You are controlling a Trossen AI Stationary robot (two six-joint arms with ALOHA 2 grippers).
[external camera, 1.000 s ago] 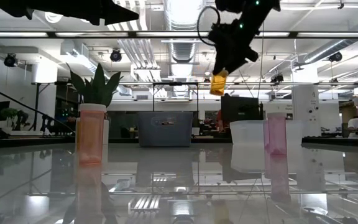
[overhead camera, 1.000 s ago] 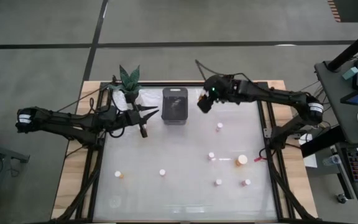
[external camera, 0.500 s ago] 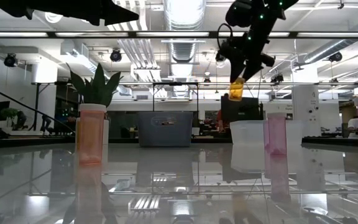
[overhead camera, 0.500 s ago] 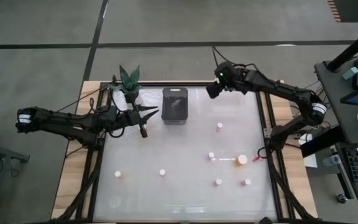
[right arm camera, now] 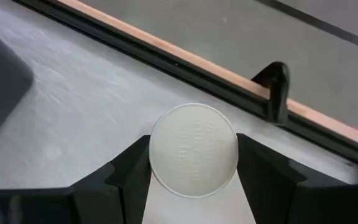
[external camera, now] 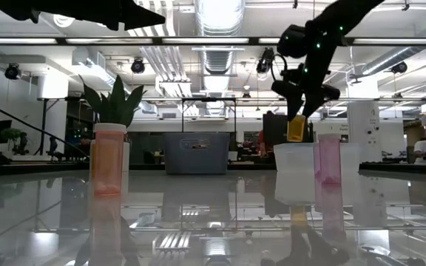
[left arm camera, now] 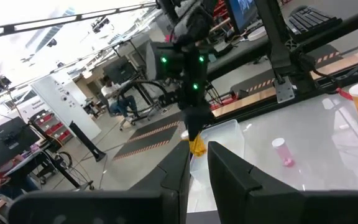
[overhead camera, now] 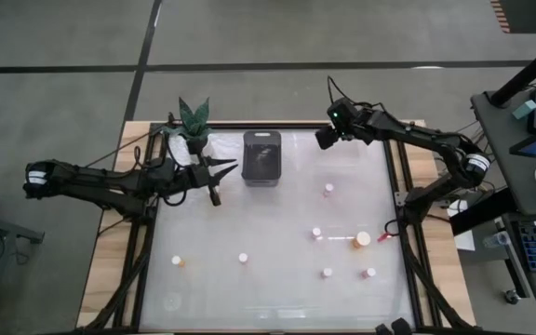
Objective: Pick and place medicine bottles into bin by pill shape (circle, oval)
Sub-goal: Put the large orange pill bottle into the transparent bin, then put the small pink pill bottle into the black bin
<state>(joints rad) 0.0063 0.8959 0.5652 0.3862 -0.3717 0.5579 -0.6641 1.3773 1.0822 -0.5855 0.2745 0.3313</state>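
Behind the glossy white table (overhead camera: 268,279) I see an open workshop with ceiling ducts and desks. From above, my right gripper (overhead camera: 325,138) hangs near the far right corner, but what it carries is hidden under the wrist there. The low view fills that in: an orange medicine bottle (external camera: 296,128) is clamped in the fingers, its long axis upright and hanging down from the gripper, just above a clear bin (external camera: 294,157). The right wrist view shows only its round white cap (right arm camera: 193,150) end-on, pinched between both dark fingers (right arm camera: 126,171), so the cap faces up toward the wrist. I cannot read the pill shape from any view.

My left gripper (overhead camera: 218,170) waits beside the dark bin (overhead camera: 261,156) and the potted plant (overhead camera: 194,121), fingers nearly together with nothing between them. Its wrist view catches the other arm and bottle far off.

Loose bottles dot the near half of the table, including a larger one standing upright and a tiny one (overhead camera: 243,258); in the low view an orange bottle (external camera: 109,159) and a pink one (external camera: 328,157) stand upright, another cut off at the right edge.
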